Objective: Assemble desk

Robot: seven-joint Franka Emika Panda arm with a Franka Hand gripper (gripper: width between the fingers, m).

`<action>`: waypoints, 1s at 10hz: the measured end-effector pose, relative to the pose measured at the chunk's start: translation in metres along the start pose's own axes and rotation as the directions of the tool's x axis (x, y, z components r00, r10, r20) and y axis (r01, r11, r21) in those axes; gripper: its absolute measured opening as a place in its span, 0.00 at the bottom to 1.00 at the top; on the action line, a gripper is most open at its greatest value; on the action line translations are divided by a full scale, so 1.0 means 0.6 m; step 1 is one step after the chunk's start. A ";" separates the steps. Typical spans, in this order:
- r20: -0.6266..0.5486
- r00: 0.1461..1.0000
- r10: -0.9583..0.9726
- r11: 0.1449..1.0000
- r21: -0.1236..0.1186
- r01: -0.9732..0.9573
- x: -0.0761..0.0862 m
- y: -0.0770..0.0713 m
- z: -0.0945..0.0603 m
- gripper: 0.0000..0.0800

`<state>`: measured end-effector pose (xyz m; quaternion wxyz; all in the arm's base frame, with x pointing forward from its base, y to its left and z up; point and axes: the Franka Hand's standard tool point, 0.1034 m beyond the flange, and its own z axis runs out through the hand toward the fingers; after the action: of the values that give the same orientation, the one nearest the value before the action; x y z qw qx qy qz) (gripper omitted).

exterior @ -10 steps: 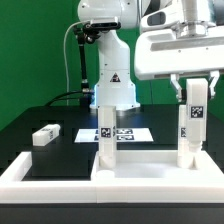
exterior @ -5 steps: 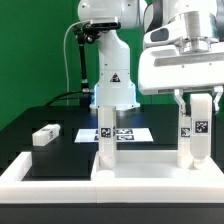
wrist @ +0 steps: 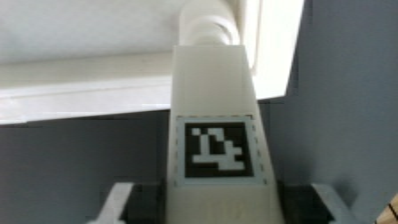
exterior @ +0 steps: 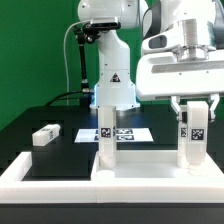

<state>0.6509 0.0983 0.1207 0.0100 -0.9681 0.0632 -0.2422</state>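
The desk slab [exterior: 140, 172] lies flat at the front of the table. One white leg [exterior: 105, 135] stands upright on its left end in the exterior view. A second tagged leg [exterior: 192, 135] stands on the right end, and my gripper [exterior: 192, 108] is shut on the upper part of a third one in front of it from above. In the wrist view this leg [wrist: 217, 110] runs straight away from the gripper [wrist: 217, 212] down to the slab [wrist: 89, 85], with a finger [wrist: 121, 205] pressed against each side. A loose leg block [exterior: 45, 135] lies on the black table at the left.
The marker board [exterior: 127, 133] lies flat behind the slab, in front of the robot base [exterior: 112, 85]. A raised white border rim [exterior: 40, 170] runs along the front left. A green wall backs the scene.
The hand has come down a little with the third leg and shifted slightly, still holding it. The left leg and the loose block have not moved.
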 end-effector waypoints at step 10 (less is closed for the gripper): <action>0.011 1.000 0.016 1.000 -0.007 -0.015 -0.015 0.000 0.021 0.36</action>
<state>0.6490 0.0993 0.1052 0.0087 -0.9690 0.0716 -0.2363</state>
